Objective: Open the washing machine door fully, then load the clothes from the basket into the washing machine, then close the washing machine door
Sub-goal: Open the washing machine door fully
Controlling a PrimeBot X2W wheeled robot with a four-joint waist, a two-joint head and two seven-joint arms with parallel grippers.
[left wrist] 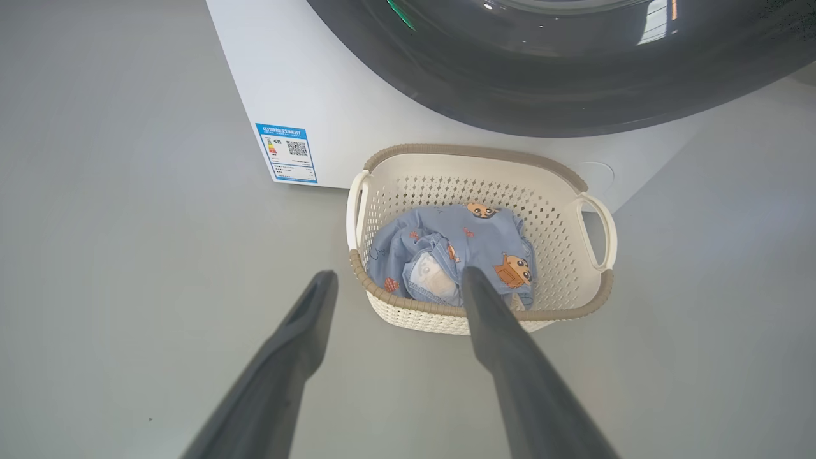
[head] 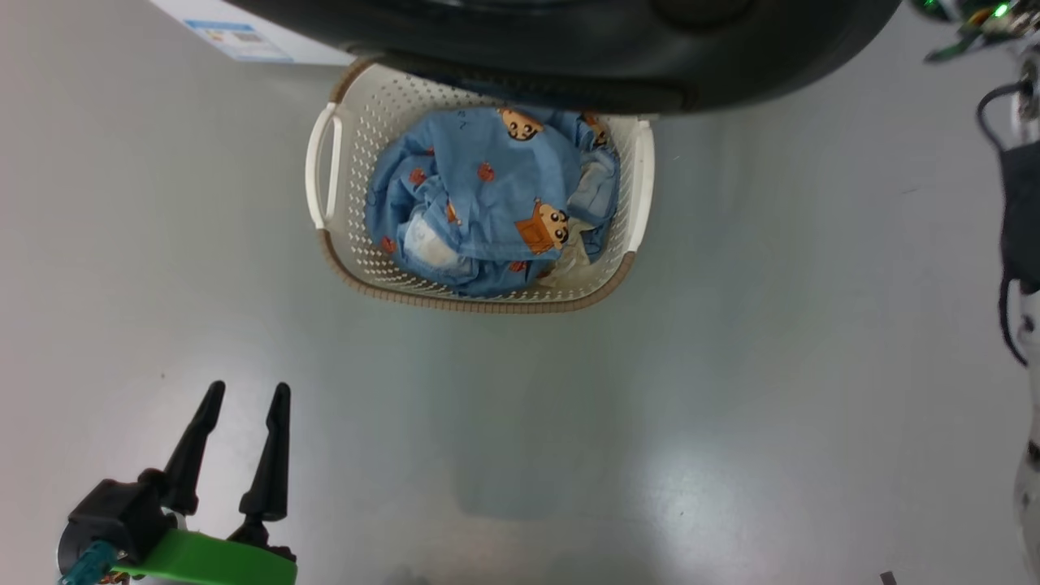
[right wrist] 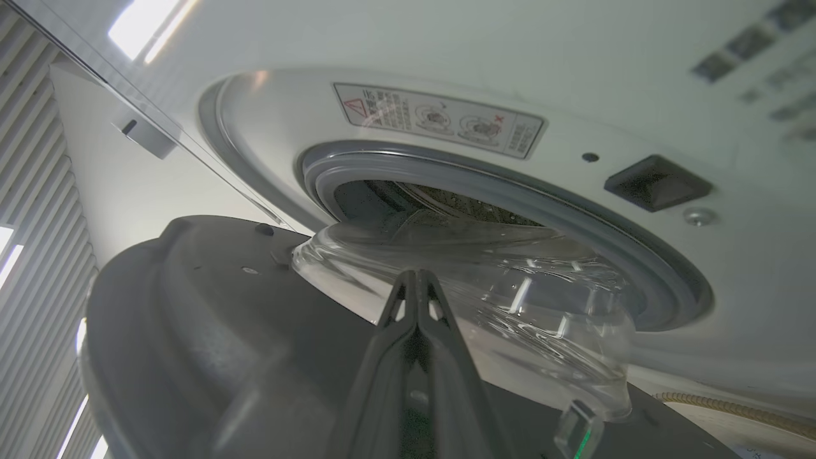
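Note:
The cream basket (head: 479, 302) stands on the floor, and the light blue clothes (head: 487, 203) with orange cartoon faces lie in it. Above its far end hangs the black rim of the washing machine door (head: 569, 49), swung partly out. My left gripper (head: 248, 387) is open and empty, down at the lower left, well short of the basket. Seen from the left wrist, its fingers (left wrist: 510, 357) point at the basket (left wrist: 472, 152) and clothes (left wrist: 484, 242). My right gripper (right wrist: 414, 275) is shut with nothing in it, its tips at the door's clear glass bowl (right wrist: 510, 306), facing the washing machine (right wrist: 446, 38) opening.
A grey gasket (right wrist: 510, 191) rings the steel drum (right wrist: 433, 201), and a black latch socket (right wrist: 656, 182) sits on the front panel. A blue energy sticker (left wrist: 287, 153) marks the washer's lower corner. Bare grey floor (head: 609, 422) lies around the basket. My right arm (head: 1025, 244) runs along the right edge.

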